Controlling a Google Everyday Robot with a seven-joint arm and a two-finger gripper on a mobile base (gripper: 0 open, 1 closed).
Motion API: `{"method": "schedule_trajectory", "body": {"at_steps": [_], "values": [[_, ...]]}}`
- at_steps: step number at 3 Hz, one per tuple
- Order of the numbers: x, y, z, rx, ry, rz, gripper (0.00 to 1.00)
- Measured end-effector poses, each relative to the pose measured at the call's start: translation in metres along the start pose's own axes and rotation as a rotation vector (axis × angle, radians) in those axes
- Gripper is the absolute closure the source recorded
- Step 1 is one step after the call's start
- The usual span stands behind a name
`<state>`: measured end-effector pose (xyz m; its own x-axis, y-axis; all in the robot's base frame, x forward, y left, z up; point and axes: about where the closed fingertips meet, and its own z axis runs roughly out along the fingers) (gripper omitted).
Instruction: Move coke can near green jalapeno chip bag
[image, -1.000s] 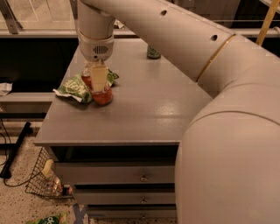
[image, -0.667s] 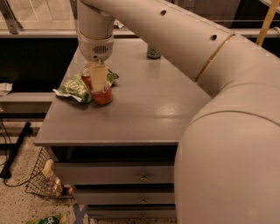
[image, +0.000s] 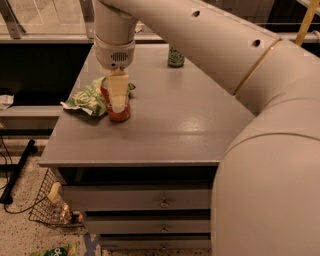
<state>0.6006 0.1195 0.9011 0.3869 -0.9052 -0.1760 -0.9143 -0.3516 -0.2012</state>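
Nearest, by the floor: wire basket (image: 46, 204) at lower L, drawers (image: 150, 200) under the counter (image: 170, 130). Mid-counter, L side: coke can (image: 123, 116) stands upright w/ the hand (image: 118, 103) coming straight down over it. The near finger lies flat on the can's front, but the hand is open. Green jalapeno chip bag (image: 85, 100) lies just L of the can, touching or nearly so. Far edge: green patterned can (image: 175, 56), well apart.

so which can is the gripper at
The red coke can, at the gripper beside the green chip bag; the green can stands alone at the far edge.
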Motion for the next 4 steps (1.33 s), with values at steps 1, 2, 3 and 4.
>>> {"method": "schedule_trajectory", "body": {"at_steps": [1, 2, 3, 4], "values": [[0.023, 0.011, -0.020, 0.055, 0.002, 0.057, 0.00], [0.059, 0.035, -0.047, 0.118, 0.022, 0.155, 0.00], [0.095, 0.070, -0.068, 0.179, 0.031, 0.272, 0.00], [0.124, 0.097, -0.073, 0.199, 0.030, 0.357, 0.00]]}}
